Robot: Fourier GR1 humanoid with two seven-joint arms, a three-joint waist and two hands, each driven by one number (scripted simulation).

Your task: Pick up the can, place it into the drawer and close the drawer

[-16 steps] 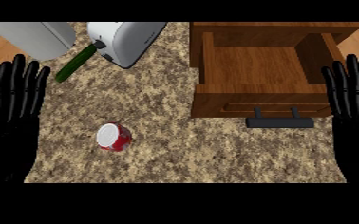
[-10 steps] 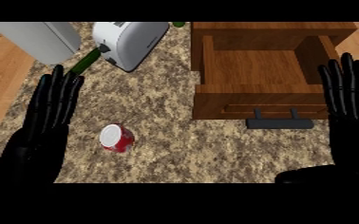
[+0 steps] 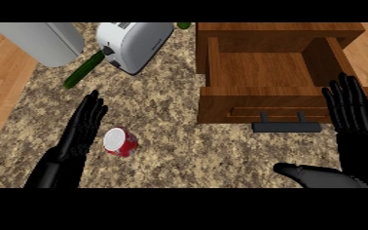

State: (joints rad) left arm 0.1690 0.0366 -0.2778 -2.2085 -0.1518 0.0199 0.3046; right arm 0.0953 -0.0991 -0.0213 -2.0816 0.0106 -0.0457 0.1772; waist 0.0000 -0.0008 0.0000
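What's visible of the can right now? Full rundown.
The can is small, with a red body and a round white top end turned toward the camera; it looks like metal. It seems to stand upright on the speckled stone counter, to the left of the open wooden drawer and outside it. The left hand, fingers straight, is close along its left side; whether they touch cannot be told.

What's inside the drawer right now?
Only bare wood shows inside the open drawer. The can lies outside on the counter beside the left hand. The right hand covers the drawer's front corner.
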